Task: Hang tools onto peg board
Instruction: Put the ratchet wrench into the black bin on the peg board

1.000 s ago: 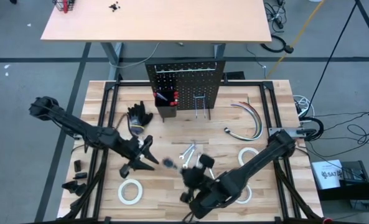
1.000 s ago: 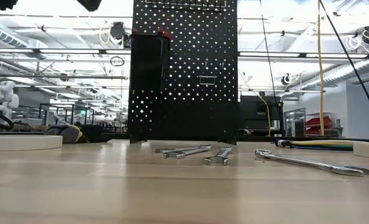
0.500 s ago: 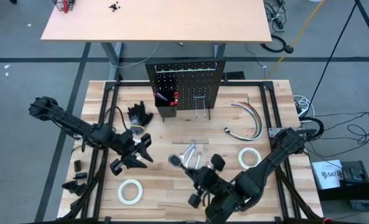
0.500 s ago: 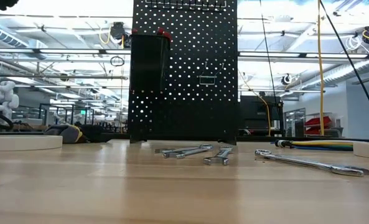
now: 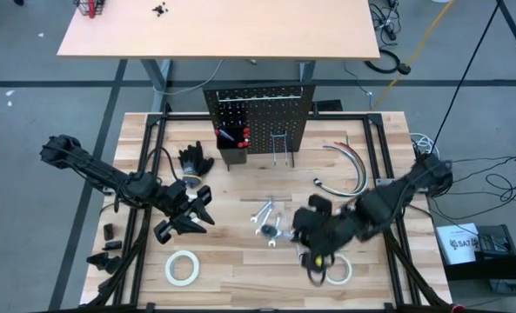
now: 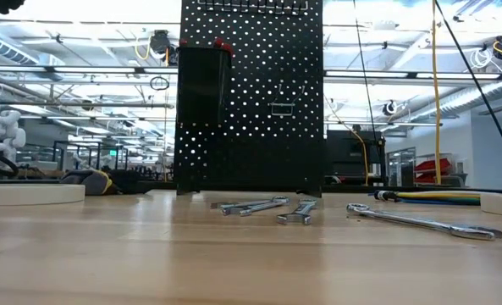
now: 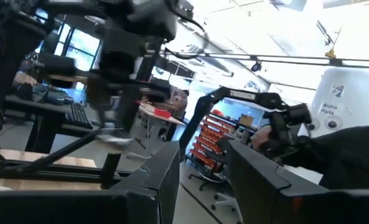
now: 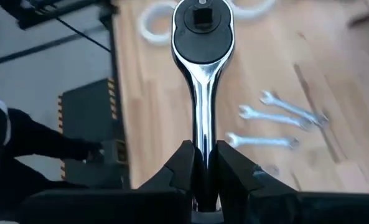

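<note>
Clamped tight, my right jaws point(image 8: 201, 167) grip the ratchet point(image 8: 201, 74) by its shaft, head pointing away from me, above the bench point(image 5: 240, 256). Three wrenches point(image 8: 277, 121) lie beyond it. My left jaws point(image 5: 192, 217) stand part open, empty. Farther off stands the peg board point(image 5: 262, 117).

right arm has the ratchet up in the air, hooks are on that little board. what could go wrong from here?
1. The right gripper pinches only the ratchet's thin shank, with the heavy head far out; it could pivot or slip mid-swing.
2. The peg board is a small free-standing panel; a push on its wire hooks might tip or shift it.
3. The left gripper hangs empty near the wrenches, close to the right arm's path.
</note>
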Robot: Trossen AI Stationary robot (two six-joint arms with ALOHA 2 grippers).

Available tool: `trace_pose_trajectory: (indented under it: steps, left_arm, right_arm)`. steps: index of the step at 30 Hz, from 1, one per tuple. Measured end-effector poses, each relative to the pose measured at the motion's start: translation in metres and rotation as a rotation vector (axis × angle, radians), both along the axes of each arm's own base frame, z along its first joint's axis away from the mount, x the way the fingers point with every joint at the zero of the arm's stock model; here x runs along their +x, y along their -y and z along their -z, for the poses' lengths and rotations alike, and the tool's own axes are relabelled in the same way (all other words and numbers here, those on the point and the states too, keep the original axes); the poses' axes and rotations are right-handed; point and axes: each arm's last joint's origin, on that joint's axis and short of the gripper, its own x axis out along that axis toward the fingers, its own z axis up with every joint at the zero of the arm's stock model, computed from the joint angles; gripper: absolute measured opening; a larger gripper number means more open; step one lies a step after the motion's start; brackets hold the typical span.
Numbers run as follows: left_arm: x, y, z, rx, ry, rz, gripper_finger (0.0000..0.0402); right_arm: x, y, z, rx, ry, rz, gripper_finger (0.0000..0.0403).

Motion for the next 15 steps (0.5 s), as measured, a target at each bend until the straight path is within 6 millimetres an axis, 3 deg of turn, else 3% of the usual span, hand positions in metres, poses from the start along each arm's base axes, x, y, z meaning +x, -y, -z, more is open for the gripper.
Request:
trace_pose_trajectory:
  steps: [3,6,12,15]
  left_arm:
    - [-0.001,0.002,0.001,0.003,-0.006,0.007,0.0135]
    - [-0.001,0.003,0.001,0.004,-0.009,0.009,0.0135]
    - [0.002,0.001,0.005,-0.001,-0.055,-0.094,0.0135]
    - [0.003,-0.001,0.005,-0.012,-0.063,-0.158,0.0135]
  right_arm:
    - [-0.02,0.025,0.013,0.049,0.013,0.027,0.0035]
    - [-0.037,0.044,0.025,0.141,0.179,0.053,0.0035]
    - [-0.042,0.064,0.07,0.194,0.692,0.018,0.0035]
    - [-0.041,0.069,0.099,0.203,0.863,0.017,0.0035]
